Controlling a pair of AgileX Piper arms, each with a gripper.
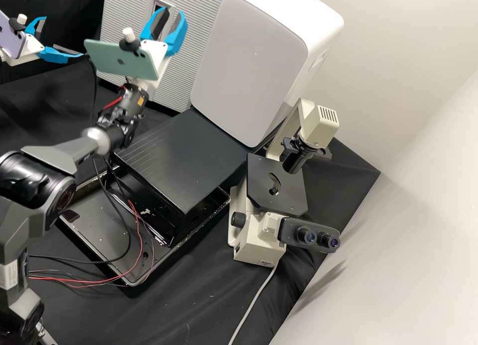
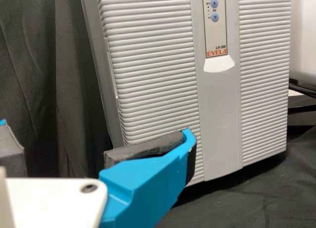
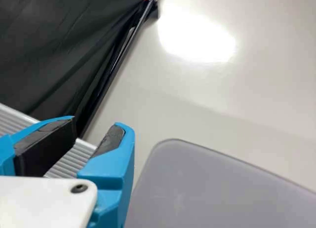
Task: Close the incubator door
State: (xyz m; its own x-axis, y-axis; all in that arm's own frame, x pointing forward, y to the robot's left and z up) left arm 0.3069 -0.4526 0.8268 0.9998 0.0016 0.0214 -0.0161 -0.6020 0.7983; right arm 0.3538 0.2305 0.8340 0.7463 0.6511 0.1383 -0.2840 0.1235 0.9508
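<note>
Incubator (image 1: 175,83) stands on table (image 1: 199,305), beside white rounded unit (image 1: 254,61). Left tool (image 1: 64,36): fingers wide apart, open gap to incubator's side edge. Right tool (image 1: 174,11): fingers parted, before ribbed front.

Behind the right gripper (image 1: 172,16) stands the incubator (image 1: 174,88); right of the gripper, the cabinet (image 1: 254,61); before it, the platform (image 1: 194,156), partly over a tray (image 1: 94,230) with wires (image 1: 140,238) in it; farther right and forward, the microscope (image 1: 274,185) on the counter (image 1: 199,305); to its left, the left gripper (image 1: 63,36).
</note>
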